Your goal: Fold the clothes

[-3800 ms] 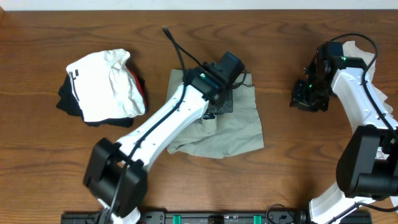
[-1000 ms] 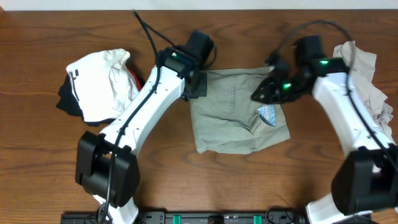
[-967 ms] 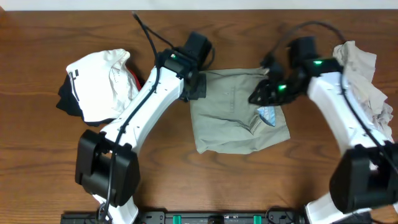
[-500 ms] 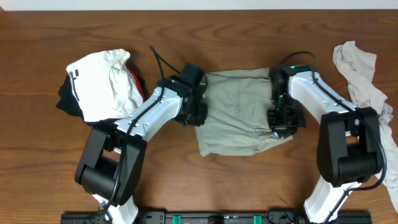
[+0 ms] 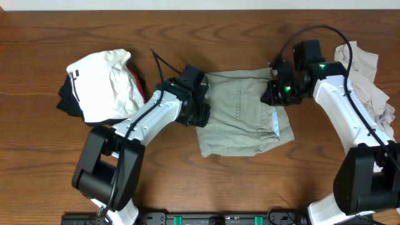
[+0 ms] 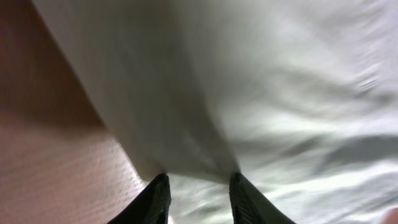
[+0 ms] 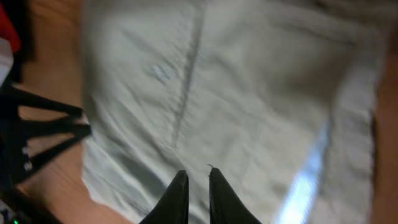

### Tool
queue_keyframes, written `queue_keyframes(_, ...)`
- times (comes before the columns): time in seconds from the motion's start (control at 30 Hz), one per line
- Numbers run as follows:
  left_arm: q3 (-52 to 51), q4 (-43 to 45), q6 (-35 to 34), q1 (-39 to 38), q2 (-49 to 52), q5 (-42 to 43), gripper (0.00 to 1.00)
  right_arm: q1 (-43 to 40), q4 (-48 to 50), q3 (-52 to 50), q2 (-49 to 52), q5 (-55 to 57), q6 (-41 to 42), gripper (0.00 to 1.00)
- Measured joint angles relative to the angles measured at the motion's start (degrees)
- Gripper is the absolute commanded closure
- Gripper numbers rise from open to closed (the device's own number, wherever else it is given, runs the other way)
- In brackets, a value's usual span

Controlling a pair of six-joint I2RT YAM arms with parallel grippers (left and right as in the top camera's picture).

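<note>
Khaki cloth is the piece in hand: the garment (image 5: 240, 112) lies spread flat in a rough rectangle, with the other clothes kept off to its sides. A white pile (image 5: 103, 84) sits well to its left, over something dark and red, and a beige heap (image 5: 362, 69) lies well to its right. That spacing looks deliberate, leaving bare table (image 5: 50, 162) round the garment for folding.

The left gripper (image 5: 200, 112) sits low at the garment's left edge. In its wrist camera the fingers (image 6: 158, 199) stand apart, with cloth lying between and ahead of them. The view is blurred, so whether they bite the cloth cannot be told. Its place suggests it is there to pin or take that edge so the piece does not slide.

The right gripper (image 5: 273, 95) hangs above the garment's upper right corner, clear of the cloth. Its fingers are nearly pressed together, with nothing seen between them. Just below it the garment's right edge is turned over, showing a pale blue lining. I judge a fold of that side begun but untidy; the lower hem is uneven and wants smoothing.
</note>
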Motion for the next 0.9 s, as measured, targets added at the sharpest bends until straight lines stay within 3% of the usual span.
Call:
queue_keyframes(0.2,0.11,7.76,0.09,-0.02,-0.55,0.46,0.67,3.32,9.05,0.0,6.08,0.24,3.39,0.96)
queue_keyframes(0.43,0.13,6.43,0.81,-0.39,4.39,0.63,0.73,3.08,15.34,-0.11,15.28,9.68,7.43,0.96)
queue_keyframes(0.6,0.13,3.72,2.84,-0.44,6.47,0.35,0.75,0.33,15.06,0.22,16.57,13.4,9.6,0.9)
queue_keyframes(0.87,0.55,-0.15,3.61,0.37,6.45,-2.84,0.76,-7.43,7.69,1.14,16.35,9.64,8.2,0.73)
queue_keyframes(0.9,0.79,-1.14,3.48,0.83,6.43,-2.89,0.7,-8.15,6.8,1.14,16.15,8.96,7.54,0.71)
